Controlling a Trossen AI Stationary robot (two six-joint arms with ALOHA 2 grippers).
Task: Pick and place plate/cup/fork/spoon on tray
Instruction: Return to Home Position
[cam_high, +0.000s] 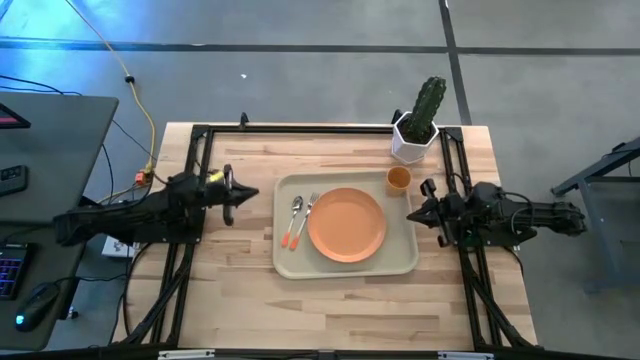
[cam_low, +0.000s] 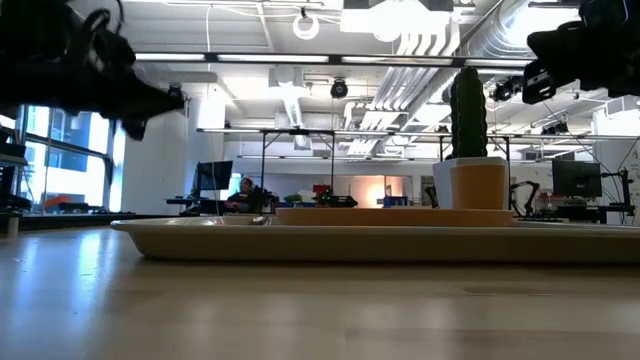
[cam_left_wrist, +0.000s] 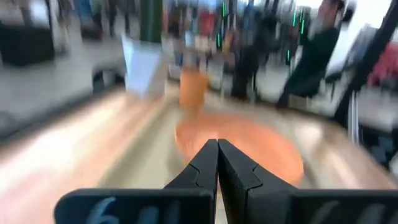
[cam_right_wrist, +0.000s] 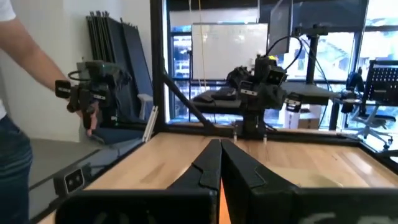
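The beige tray (cam_high: 400, 262) lies on the table's middle. On it rest the orange plate (cam_high: 346, 224), the spoon (cam_high: 295, 208) and the fork (cam_high: 300, 228), side by side left of the plate. The orange cup (cam_high: 398, 179) stands at the tray's far right corner; it also shows in the low view (cam_low: 479, 186). My left gripper (cam_high: 252, 194) hangs shut and empty left of the tray, its fingers closed in the left wrist view (cam_left_wrist: 217, 163). My right gripper (cam_high: 412, 215) hangs shut and empty at the tray's right edge, closed in the right wrist view (cam_right_wrist: 219, 163).
A white hexagonal pot with a cactus (cam_high: 418, 128) stands at the table's far right, just beyond the cup. A black frame (cam_high: 200, 130) runs along the table's far and side edges. A person (cam_right_wrist: 15, 124) stands beyond the table's near side.
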